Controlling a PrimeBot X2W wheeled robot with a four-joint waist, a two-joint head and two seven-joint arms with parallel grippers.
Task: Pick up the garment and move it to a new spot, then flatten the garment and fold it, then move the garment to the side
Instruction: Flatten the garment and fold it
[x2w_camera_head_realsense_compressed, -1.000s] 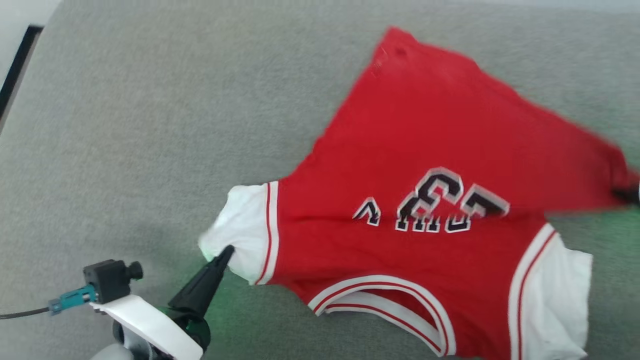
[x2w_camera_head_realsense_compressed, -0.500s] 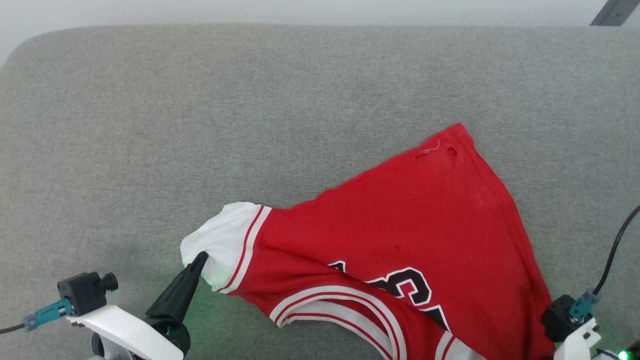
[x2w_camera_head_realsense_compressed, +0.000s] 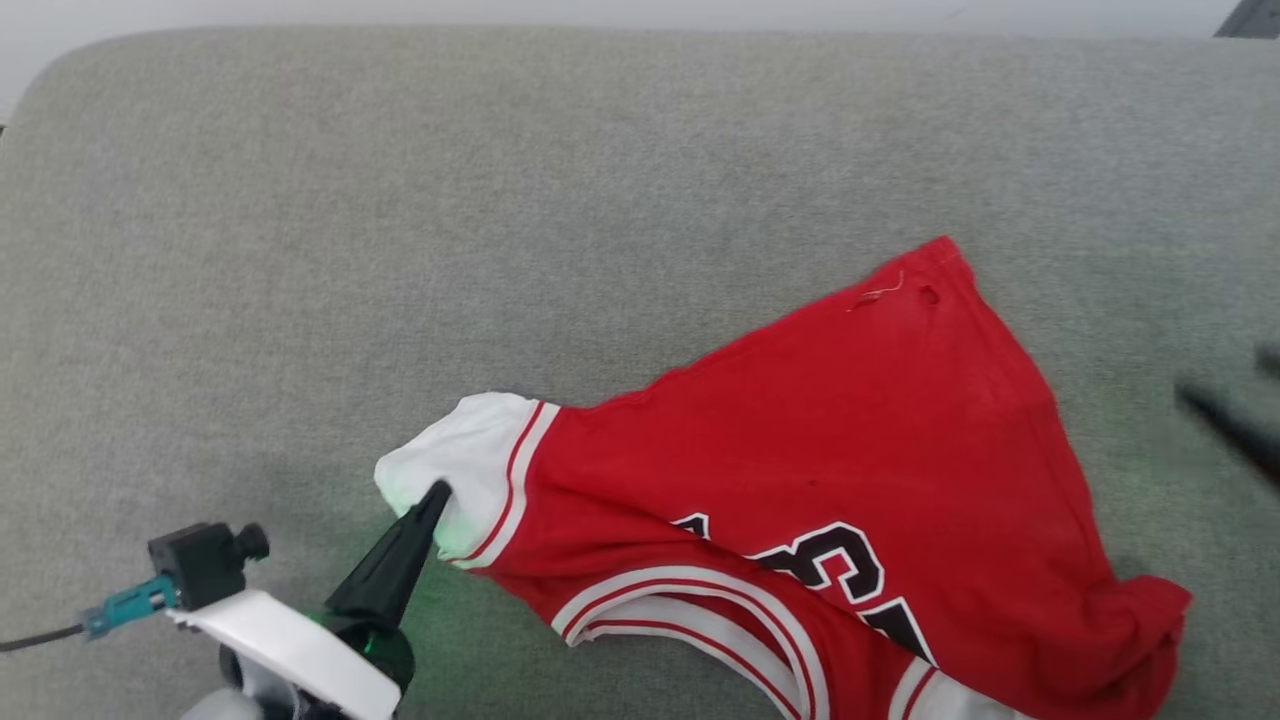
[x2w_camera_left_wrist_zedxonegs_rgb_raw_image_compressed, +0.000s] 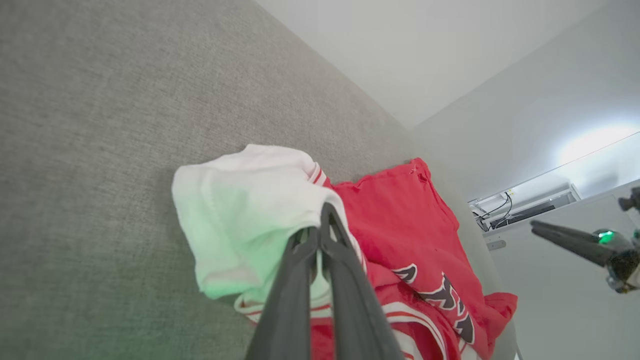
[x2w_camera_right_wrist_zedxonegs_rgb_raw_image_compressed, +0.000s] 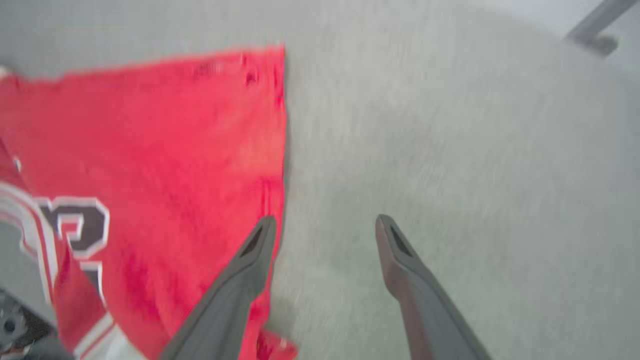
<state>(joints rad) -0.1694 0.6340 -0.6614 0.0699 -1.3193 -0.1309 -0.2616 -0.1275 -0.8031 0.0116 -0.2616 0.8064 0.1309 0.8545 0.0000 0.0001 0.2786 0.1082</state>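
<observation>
Left gripper (x2w_camera_head_realsense_compressed: 437, 494) pinching white sleeve (x2w_camera_head_realsense_compressed: 455, 462), 9 o'clock; right gripper (x2w_camera_right_wrist_zedxonegs_rgb_raw_image_compressed: 325, 225) gaping empty, 3 o'clock. Risk: one-sided pulling bunching garment (x2w_camera_head_realsense_compressed: 850, 420), sleeve slipping.

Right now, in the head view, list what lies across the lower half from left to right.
wrist camera on the left arm → left gripper, shut on the white sleeve → red body of the garment → right gripper, open and blurred, at the right edge.
</observation>
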